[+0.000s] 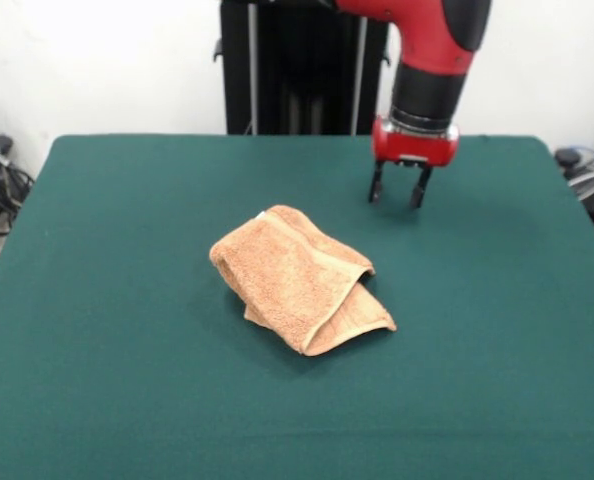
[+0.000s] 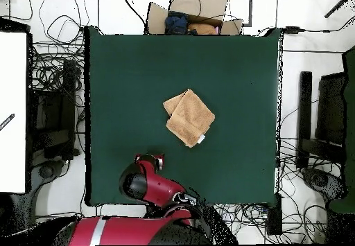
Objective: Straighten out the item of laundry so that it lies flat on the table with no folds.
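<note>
The peach-orange towel point(image 1: 299, 277) lies folded over itself in a bundle near the middle of the dark green table point(image 1: 107, 300). In the overhead view the towel point(image 2: 189, 117) shows a white tag at its lower right corner. My gripper point(image 1: 398, 192) hangs open and empty above the table, behind and to the right of the towel in the front view, well apart from it. In the overhead view the gripper point(image 2: 151, 161) sits below and left of the towel, mostly hidden under the red wrist.
A cardboard box point(image 2: 194, 18) with cloth items stands beyond the table's far edge in the overhead view. Cables and equipment point(image 2: 55, 104) lie on the floor on both sides. The black pedestal point(image 1: 302, 65) stands behind the table.
</note>
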Motion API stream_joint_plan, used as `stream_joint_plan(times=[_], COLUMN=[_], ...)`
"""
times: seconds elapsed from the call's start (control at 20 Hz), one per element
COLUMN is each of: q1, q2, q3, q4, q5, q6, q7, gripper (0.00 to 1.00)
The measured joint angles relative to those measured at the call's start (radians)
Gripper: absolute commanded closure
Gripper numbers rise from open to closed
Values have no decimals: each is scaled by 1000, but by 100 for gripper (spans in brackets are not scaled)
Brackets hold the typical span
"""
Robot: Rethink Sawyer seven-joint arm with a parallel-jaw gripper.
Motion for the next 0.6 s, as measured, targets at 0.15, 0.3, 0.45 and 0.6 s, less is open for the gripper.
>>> stream_joint_plan(times=[0.15, 0.3, 0.45, 0.6], q1=[-31, -77, -109, -143], q2=[-4, -4, 1, 14], q3=[0, 0, 0, 0], q4=[0, 0, -4, -15], q5=[-2, -13, -30, -53], q6=[1, 12, 16, 16], q7=[0, 0, 0, 0], gripper=[0, 0, 0, 0])
